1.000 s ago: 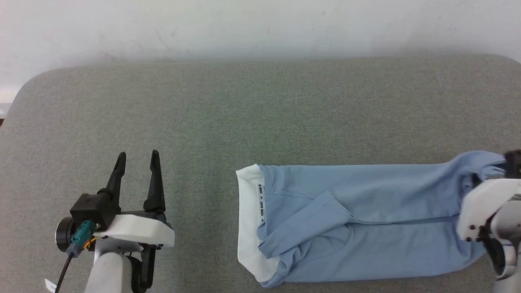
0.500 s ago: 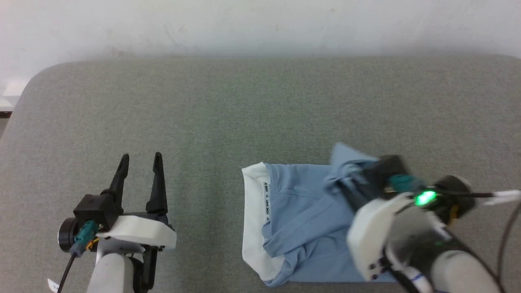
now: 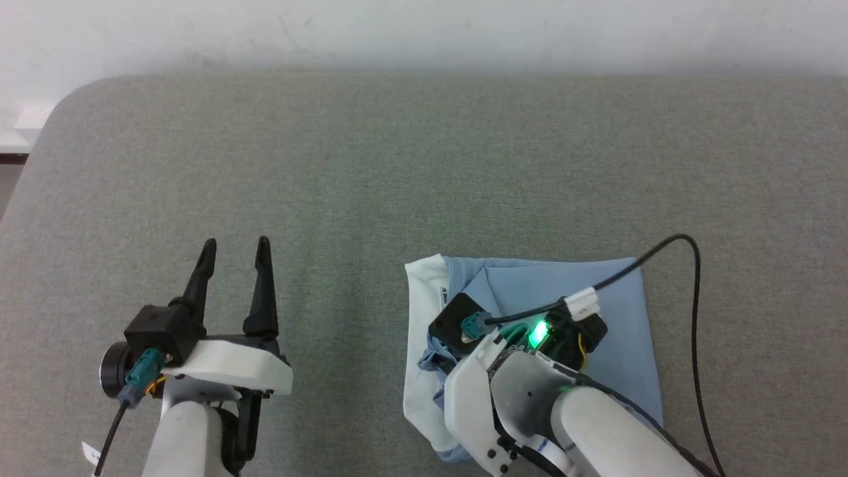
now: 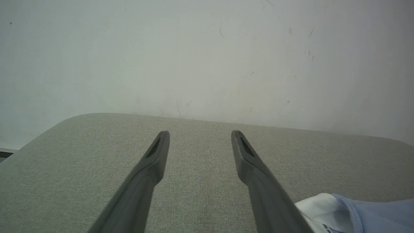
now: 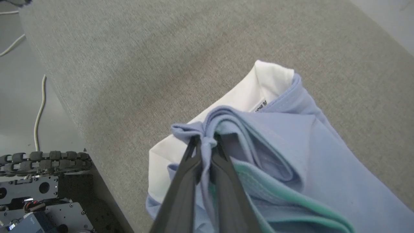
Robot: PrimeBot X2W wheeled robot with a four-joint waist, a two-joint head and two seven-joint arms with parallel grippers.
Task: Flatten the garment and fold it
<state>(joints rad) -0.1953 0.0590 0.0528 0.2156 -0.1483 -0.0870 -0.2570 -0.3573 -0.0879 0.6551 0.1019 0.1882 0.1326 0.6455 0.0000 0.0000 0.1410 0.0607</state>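
Wrist view: right jaws tight on garment [image 5: 323,168] edge; overhead, hidden

The table [image 3: 424,165] is free along its whole far edge, up to the wall [image 3: 424,33], and at its far left corner. By the near edge, right of middle, the shirt [image 3: 616,311], the right gripper [image 5: 205,139] pinching it and a looping cable [image 3: 693,298] block the way. The left gripper [image 3: 236,246], spread, occupies the near left; a lane runs between.
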